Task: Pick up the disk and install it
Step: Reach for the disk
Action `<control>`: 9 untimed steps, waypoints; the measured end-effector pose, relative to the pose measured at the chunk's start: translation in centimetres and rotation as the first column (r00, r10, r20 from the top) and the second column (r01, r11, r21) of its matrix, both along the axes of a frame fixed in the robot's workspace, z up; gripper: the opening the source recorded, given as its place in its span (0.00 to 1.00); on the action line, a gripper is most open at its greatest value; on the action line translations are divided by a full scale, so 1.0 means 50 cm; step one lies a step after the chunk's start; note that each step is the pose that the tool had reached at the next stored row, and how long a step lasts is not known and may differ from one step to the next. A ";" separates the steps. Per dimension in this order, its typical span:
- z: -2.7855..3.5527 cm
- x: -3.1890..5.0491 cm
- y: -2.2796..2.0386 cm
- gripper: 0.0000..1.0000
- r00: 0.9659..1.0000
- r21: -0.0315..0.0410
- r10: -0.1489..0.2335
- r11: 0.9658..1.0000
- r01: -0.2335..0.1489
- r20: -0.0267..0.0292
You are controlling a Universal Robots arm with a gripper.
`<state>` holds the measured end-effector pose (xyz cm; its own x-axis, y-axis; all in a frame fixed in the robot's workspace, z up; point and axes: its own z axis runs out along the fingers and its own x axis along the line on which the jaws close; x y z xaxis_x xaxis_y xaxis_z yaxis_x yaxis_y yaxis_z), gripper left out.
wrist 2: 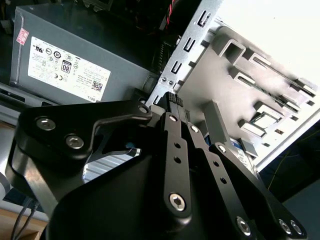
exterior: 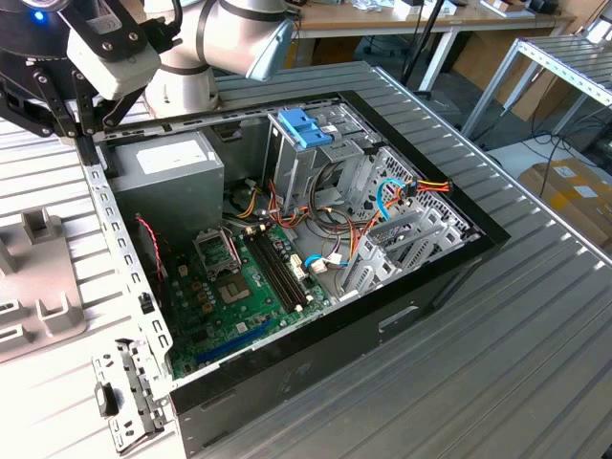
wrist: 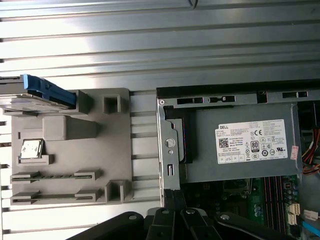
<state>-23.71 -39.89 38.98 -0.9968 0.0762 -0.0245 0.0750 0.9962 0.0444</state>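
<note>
- Currently: gripper (wrist 2: 173,98), seemingly clenched on nothing, above case wall (wrist: 167,150), beside power supply (wrist: 240,145).
- Disk (wrist: 35,97): at corner of grey fixture (wrist: 115,150), well apart from gripper.

I can see the disk (wrist: 45,92) in the first wrist view, its blue carrier tab lying over a grey body. It rests at one corner of the grey fixture (wrist: 100,150), untouched.

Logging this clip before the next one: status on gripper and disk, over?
Gripper jaws shut, empty, over case rim by power supply. Disk untouched on grey fixture outside case. Fixture block beside its blue end.
</note>
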 end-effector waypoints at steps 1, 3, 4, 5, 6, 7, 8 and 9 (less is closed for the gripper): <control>0.000 -0.001 0.0000 0.11 1.000 0.000 0.000 1.000 0.000 0.000; 0.000 -0.003 0.0000 0.11 1.000 0.000 0.000 1.000 0.000 0.000; 0.000 -0.004 0.0000 0.11 1.000 0.000 0.000 1.000 0.000 0.000; 0.000 -0.005 0.0000 0.11 1.000 0.000 0.000 1.000 0.000 0.000; 0.000 -0.007 0.0000 0.11 1.000 0.000 0.000 1.000 0.000 0.000; 0.000 -0.009 0.0000 0.11 1.000 0.000 0.000 1.000 0.000 0.000; 0.000 -0.010 0.0000 0.11 1.000 0.000 0.000 1.000 0.000 0.000; 0.000 -0.011 0.0000 0.11 1.000 0.000 0.000 1.000 0.000 0.000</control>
<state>-24.28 -39.89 38.95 -0.9968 0.0763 -0.0245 0.0752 0.9962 0.0444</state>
